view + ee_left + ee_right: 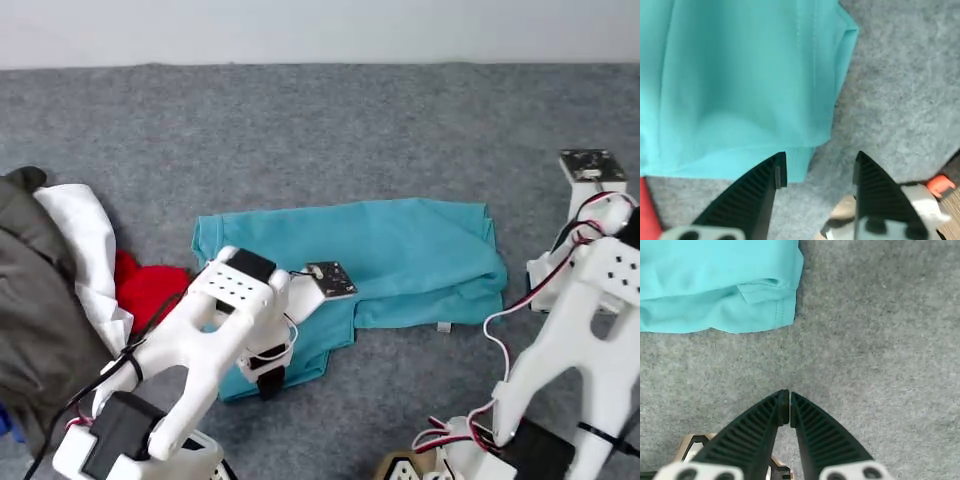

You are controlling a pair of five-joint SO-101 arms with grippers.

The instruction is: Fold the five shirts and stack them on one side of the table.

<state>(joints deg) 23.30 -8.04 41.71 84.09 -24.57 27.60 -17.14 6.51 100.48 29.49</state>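
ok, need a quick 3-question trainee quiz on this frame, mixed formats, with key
1. True or false: the right gripper is shut on the teal fabric shirt.
2. The left gripper at the shirt's hem corner is: A open, B shut on nothing, C shut on the shirt.
3. Fill in: the heap of garments beside the teal shirt holds dark grey, white and ___ cloth.

Key: 1 false, it is shut over the grey felt tabletop, apart from the shirt. 2 A. 3 red.

Looks like a robotics lab bench: grey felt table (400,120), bare white wall (320,30), loose wiring (585,222) on a white arm (575,300).
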